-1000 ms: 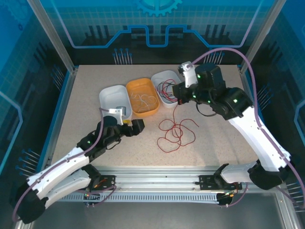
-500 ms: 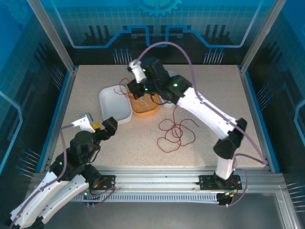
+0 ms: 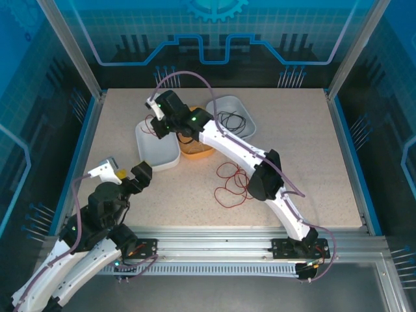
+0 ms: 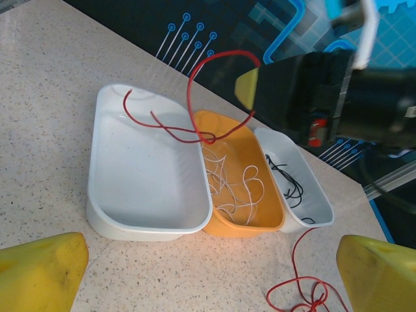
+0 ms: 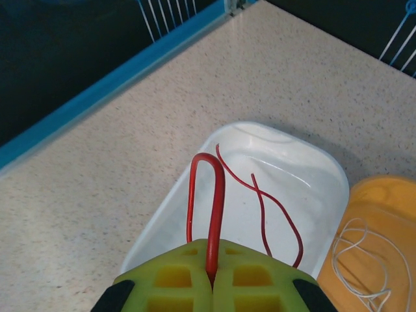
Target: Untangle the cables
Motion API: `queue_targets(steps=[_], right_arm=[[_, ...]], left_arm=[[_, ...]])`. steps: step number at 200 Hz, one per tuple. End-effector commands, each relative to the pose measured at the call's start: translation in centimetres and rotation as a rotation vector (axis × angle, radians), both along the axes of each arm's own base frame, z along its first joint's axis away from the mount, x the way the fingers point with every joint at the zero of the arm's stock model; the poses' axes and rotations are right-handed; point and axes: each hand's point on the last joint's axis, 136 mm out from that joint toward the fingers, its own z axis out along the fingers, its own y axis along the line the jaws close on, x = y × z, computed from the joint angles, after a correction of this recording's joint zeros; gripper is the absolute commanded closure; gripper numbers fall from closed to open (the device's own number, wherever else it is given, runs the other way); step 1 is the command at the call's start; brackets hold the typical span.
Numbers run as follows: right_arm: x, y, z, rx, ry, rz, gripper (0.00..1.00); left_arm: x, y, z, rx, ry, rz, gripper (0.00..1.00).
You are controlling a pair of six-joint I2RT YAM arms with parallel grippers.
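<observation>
pinching down hard, the right gripper (image 5: pixel 213 276) is seen clenched at the bottom centre of its wrist view. the red cable (image 5: pixel 215 195) is caught between the yellow-green pads (image 5: pixel 175 273) and rises out of them in a narrow hairpin loop. below that loop the white tray (image 5: pixel 305 188) is spread across the middle of the frame, and a loose red end is draped down into it, curving over its floor.

from above, the right arm is stretched diagonally from the lower right to the upper left of the frame, and the gripper is held over the far end of that white tray. more red cable is laid in loose tangled loops on the table (image 3: pixel 305 149) at the centre of the overhead frame, just left of the arm's elbow (whether those loops are joined to the held strand cannot be made out behind the arm).

right beside the white tray, touching it, the orange tray (image 4: pixel 276 218) is set, and the white cable (image 4: pixel 242 185) is curled inside. further right the third tray (image 4: pixel 315 207), pale, is placed against the orange one, with the black cable (image 4: pixel 287 181) bunched in it.

over at the lower left of the overhead frame the left gripper (image 3: pixel 129 174) is held spread wide and empty above bare table. its yellow fingertips (image 4: pixel 42 263) are kept well apart from every cable.
</observation>
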Motion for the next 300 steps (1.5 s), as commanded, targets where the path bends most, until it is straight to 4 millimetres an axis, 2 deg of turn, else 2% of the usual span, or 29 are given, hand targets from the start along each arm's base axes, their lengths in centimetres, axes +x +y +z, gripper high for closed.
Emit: queue_targets(steps=[1,32,57,81,95,112,158,162,165,186,205,227,252,278,289,294,300], right_arm=[[2.1,0.4,-0.3,0.011,-0.063,-0.04,1.0],[2.8,0.8,-3.8,-0.014,-0.028,-0.034,0.99],[2.1,1.6,-7.1,-0.041,0.026,0.009,0.91],[1.3,2.0,-8.7,-0.062,0.064,0.034,0.77],[0.9,1.8,-9.0,-0.068,0.082,0.038,0.66],[0.6,1.4,-8.5,-0.065,0.091,0.041,0.61],[-0.4,-0.5,-6.1,-0.041,0.097,0.021,0.6],[-0.5,-0.7,-6.6,-0.049,0.106,0.018,0.6],[-0.6,-1.1,-5.3,-0.033,0.094,0.016,0.6],[-1.4,-2.8,-4.0,-0.027,0.086,-0.014,0.6],[-1.9,-5.3,-2.8,-0.019,0.083,-0.065,0.58],[-2.7,-8.9,-2.3,-0.017,0.07,-0.139,0.48],[-3.6,-13.4,-2.2,-0.018,0.075,-0.235,0.41],[-4.9,-17.9,-2.5,-0.017,0.101,-0.342,0.27],[-5.7,-19.9,-3.1,-0.028,0.116,-0.389,0.16],[-5.9,-20.8,-3.3,-0.031,0.123,-0.412,0.01],[-6.4,-21.9,-3.6,-0.038,0.13,-0.437,0.0]], left_arm=[[-0.4,0.6,1.1,0.001,-0.025,0.016,0.01],[-0.3,0.6,0.8,0.006,-0.019,0.016,0.01],[-0.2,0.6,0.6,0.01,-0.019,0.018,0.01],[-0.1,0.4,0.7,0.01,-0.023,0.015,0.01],[-0.1,0.3,0.8,0.008,-0.025,0.009,0.01],[0.0,0.0,0.7,0.008,-0.02,-0.002,0.01],[0.5,-1.1,0.5,0.017,0.003,-0.043,0.01],[0.6,-1.3,0.4,0.018,0.006,-0.048,0.01],[0.7,-1.4,0.4,0.019,0.007,-0.053,0.01],[1.1,-2.3,0.2,0.033,0.031,-0.083,0.01],[1.6,-3.0,-0.2,0.046,0.055,-0.102,0.01],[2.0,-3.8,-0.4,0.056,0.067,-0.13,0.01],[2.8,-5.6,-0.9,0.075,0.087,-0.2,0.01],[3.7,-9.1,-1.9,0.12,0.124,-0.354,0.01],[4.2,-10.8,-2.6,0.144,0.156,-0.426,0.01],[4.4,-11.6,-2.9,0.155,0.172,-0.46,0.01],[4.7,-12.6,-3.5,0.168,0.196,-0.503,0.01]])
